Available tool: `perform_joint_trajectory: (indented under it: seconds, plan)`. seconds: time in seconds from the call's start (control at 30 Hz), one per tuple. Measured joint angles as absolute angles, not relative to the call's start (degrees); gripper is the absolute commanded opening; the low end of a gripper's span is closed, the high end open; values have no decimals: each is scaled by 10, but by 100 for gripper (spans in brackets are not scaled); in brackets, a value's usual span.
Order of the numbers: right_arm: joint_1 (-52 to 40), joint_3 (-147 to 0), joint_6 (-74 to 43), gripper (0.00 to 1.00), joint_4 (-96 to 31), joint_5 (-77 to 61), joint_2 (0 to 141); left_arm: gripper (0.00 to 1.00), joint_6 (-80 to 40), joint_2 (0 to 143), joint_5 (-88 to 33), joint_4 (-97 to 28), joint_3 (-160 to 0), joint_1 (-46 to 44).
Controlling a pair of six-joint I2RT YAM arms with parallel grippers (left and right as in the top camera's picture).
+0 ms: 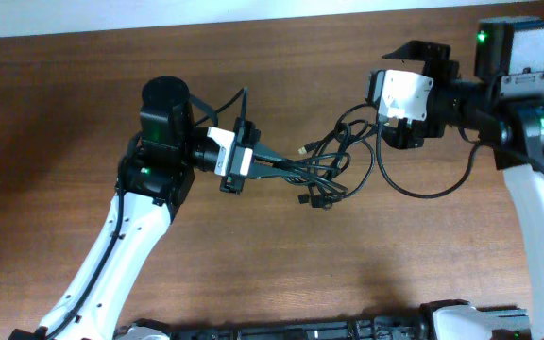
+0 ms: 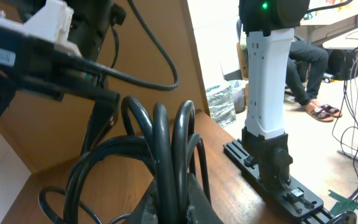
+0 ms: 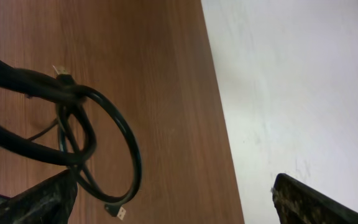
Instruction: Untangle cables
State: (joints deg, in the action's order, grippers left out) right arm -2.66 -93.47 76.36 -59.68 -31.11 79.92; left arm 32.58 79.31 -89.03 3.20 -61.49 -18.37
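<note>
The cables [image 1: 324, 162] are thin black cords bunched in a tangle at the table's middle, with small plug ends [image 1: 303, 148] sticking out. One wide loop [image 1: 423, 192] swings out to the right. My left gripper [image 1: 277, 168] is shut on several strands at the tangle's left side; in the left wrist view the cords [image 2: 166, 143] rise in arches from between the jaws [image 2: 179, 202]. My right gripper [image 1: 385, 123] hovers at the tangle's upper right. In the right wrist view its fingers [image 3: 179, 205] are wide apart, with nothing between them. A cable loop [image 3: 126, 146] with a plug [image 3: 120, 213] lies beside the left finger.
The wooden table [image 1: 281, 274] ends at a white wall along the far edge [image 1: 253, 21]. A black rail [image 2: 278, 180] and the right arm's white base [image 2: 266, 74] stand at the table's front edge. Thick arm wires [image 1: 225, 99] loop above my left wrist.
</note>
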Motion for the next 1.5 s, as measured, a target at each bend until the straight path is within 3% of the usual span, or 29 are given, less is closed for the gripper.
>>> perform_joint_trajectory:
  seconds: [0.57, 0.77, 1.0, 1.03, 1.07, 1.13, 1.17, 1.5]
  plan:
    - [-27, -936, 813, 78, -597, -310, 849, 0, 326, 793, -890, 32, -615, -222]
    - [-27, -936, 811, 60, -598, -320, 849, 0, 326, 793, -890, 32, -615, -231]
    - [-27, -936, 812, 59, -613, -364, 849, 0, 326, 793, -884, 38, -615, -234]
    - [-27, -936, 812, 55, -618, -373, 849, 0, 326, 793, -882, 39, -615, -234]
    - [-27, -936, 812, 44, -623, -378, 849, 0, 326, 793, -880, 38, -615, -234]
    - [-27, -936, 813, 14, -631, -385, 849, 0, 326, 793, -875, 39, -615, -234]
    - [-27, -936, 813, 4, -632, -387, 849, 0, 326, 793, -874, 39, -615, -234]
    - [-27, -936, 810, 4, -636, -397, 849, 0, 326, 793, -867, 39, -615, -235]
